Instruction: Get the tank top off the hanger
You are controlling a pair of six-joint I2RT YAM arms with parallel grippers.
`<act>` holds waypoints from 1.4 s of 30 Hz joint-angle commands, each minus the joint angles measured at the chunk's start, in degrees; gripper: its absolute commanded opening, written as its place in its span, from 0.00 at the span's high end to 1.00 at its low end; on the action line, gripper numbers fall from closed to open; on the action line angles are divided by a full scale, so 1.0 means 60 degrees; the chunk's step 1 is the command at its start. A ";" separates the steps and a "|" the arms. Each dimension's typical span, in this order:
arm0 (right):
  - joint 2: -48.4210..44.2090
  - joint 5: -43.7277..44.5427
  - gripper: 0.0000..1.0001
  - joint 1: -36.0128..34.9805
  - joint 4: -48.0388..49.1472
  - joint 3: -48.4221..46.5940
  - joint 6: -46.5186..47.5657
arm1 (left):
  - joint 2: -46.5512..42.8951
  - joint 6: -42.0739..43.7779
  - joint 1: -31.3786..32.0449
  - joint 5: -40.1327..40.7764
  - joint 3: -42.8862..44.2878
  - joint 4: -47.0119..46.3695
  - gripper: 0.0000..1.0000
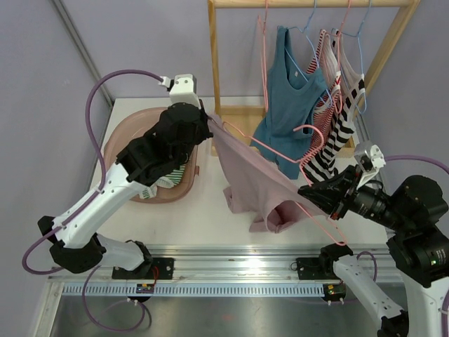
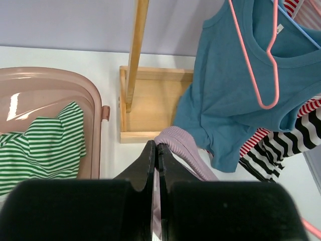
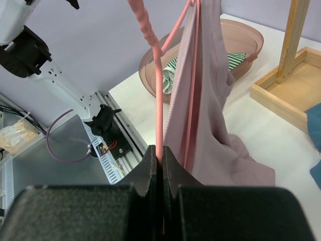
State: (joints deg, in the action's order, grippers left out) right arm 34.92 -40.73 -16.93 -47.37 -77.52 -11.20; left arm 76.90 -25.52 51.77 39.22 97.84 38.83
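Sagging tank top (image 1: 247, 172) spans left claw (image 1: 208, 121) to hanger (image 1: 276, 148) in right claw (image 1: 307, 191).

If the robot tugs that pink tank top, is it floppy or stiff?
Probably floppy: the pink tank top sags between the left gripper and the pink hanger and puddles on the table. Likely light too: one pinched edge and the hanger hold it up.

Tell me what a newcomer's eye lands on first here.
A mauve tank top stretched mid-table between both arms: the left gripper pinches its fabric, the right gripper clamps its pink hanger. Behind hangs a teal tank top on the wooden rack; a pink basin sits at left.
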 commanded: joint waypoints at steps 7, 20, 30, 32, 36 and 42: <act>-0.1131 0.1512 1.00 -0.0021 0.6135 0.2369 -0.2710 | -0.1961 0.0049 -0.0265 -0.5234 -0.2943 -0.2982 1.00; 0.0143 0.4527 1.00 -0.0021 1.1843 0.4615 -0.3658 | -0.2871 -0.0037 0.2446 -0.4536 -0.5643 -0.2509 1.00; 0.1648 0.6260 1.00 -0.0020 0.3215 0.0152 -0.1094 | -0.2461 -0.0800 0.2402 -0.1015 -0.5336 -0.0086 0.54; 0.2469 0.6393 1.00 -0.0020 0.2800 -0.0364 -0.1019 | -0.2475 -0.0903 0.2402 -0.0956 -0.5262 0.0090 0.29; 0.3889 0.5969 1.00 -0.0021 0.2272 -0.1943 -0.0668 | -0.2739 -0.0976 0.2402 -0.0898 -0.5262 0.0310 0.01; 0.6336 0.6290 1.00 -0.0020 0.2051 -0.4597 0.0064 | -0.3310 -0.1035 0.2402 -0.0897 -0.5262 0.0881 0.01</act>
State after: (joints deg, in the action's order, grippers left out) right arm 69.25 -5.08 -16.93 -33.82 -97.73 -14.94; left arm 59.92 -30.55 66.30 31.09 64.03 43.13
